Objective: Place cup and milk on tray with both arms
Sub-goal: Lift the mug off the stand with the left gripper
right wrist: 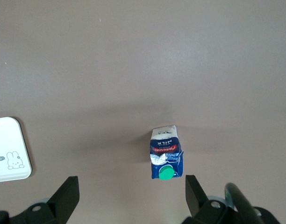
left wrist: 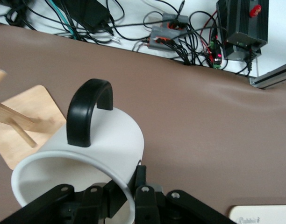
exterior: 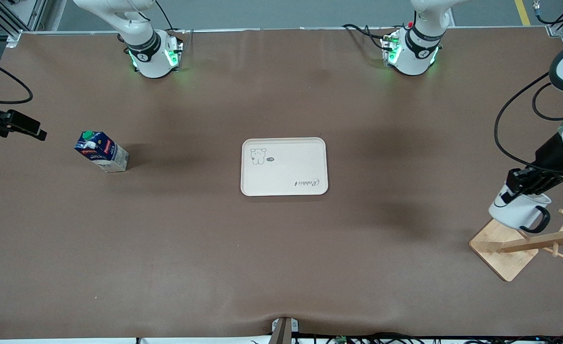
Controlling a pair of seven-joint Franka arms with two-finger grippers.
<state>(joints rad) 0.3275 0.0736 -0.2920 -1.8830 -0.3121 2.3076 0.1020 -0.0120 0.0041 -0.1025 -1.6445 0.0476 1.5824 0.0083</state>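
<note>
In the front view there is one tray (exterior: 284, 166) in the middle of the table (exterior: 281, 267), with nothing on it. One milk (exterior: 101, 151) stands on the table toward the right arm's end, well apart from the tray. One cup (exterior: 519, 210) hangs in the air over the wooden rack (exterior: 525, 243) at the left arm's end of the table, near the edge. The left gripper (exterior: 529, 184) is clenched on the cup's rim, probably to lift it free of the rack pegs. The right gripper (exterior: 23, 125) is over the table's edge at the right arm's end. In the left wrist view the cup (left wrist: 94, 158) shows its black handle (left wrist: 88, 109), and one finger (left wrist: 142, 196) presses the outside of the wall, so the grip is on the rim. In the right wrist view the right gripper (right wrist: 131, 196) has its jaws wide apart and holds nothing; the milk (right wrist: 166, 154) stands below, between the jaws, which I judge is alignment for a grasp.
</note>
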